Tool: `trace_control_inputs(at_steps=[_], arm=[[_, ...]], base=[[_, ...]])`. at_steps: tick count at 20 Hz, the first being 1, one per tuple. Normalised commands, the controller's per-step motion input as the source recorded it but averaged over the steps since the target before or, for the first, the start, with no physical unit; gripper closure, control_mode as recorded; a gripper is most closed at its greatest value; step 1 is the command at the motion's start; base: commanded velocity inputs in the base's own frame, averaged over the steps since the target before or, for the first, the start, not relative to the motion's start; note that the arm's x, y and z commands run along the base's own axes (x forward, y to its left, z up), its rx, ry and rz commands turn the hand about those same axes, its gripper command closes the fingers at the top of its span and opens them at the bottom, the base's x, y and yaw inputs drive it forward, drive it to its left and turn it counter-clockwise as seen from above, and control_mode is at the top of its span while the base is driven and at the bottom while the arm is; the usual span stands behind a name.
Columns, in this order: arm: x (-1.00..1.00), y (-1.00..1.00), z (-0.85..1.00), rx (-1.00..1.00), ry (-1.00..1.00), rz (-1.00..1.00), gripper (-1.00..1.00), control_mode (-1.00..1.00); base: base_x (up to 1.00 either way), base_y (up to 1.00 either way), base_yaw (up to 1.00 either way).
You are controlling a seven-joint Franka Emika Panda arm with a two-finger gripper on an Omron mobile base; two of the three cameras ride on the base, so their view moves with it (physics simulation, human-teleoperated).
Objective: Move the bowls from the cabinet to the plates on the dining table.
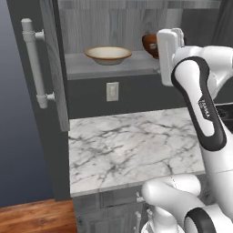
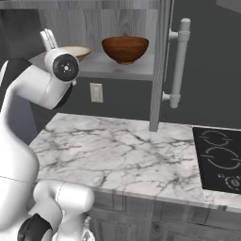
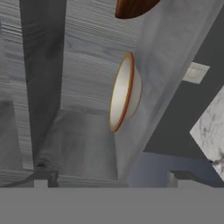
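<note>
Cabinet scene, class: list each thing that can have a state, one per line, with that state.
cabinet: doors open
beige bowl: upright on the cabinet shelf, untouched
wooden bowl: upright on the same shelf, untouched
gripper: jaws open, holding nothing, short of the beige bowl

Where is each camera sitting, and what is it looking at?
Left base view: behind the arm's left, looking forward and down at the counter and cabinet shelf; white arm at right.
Right base view: behind the arm's right, same counter plus stove; arm at left.
Hand view: on the rolled hand, facing the shelf; open gripper.
All share the beige bowl and brown bowl.
</note>
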Motion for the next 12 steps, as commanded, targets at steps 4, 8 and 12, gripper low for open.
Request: trace_control_inputs(at_steps=[4, 8, 12], arm=[[0.24, 0.08, 0.0, -0.02, 0.02, 0.0, -1.0, -1.0], [0.29, 0.08, 0.0, -0.02, 0.05, -0.01, -1.0, -1.0], [0.28, 0.05, 0.0, 0.0, 0.08, 0.0, -1.0, -1.0]], base=[[0.0, 0.0, 0.0], [0.0, 0.0, 0.0], [0.0, 0.0, 0.0]])
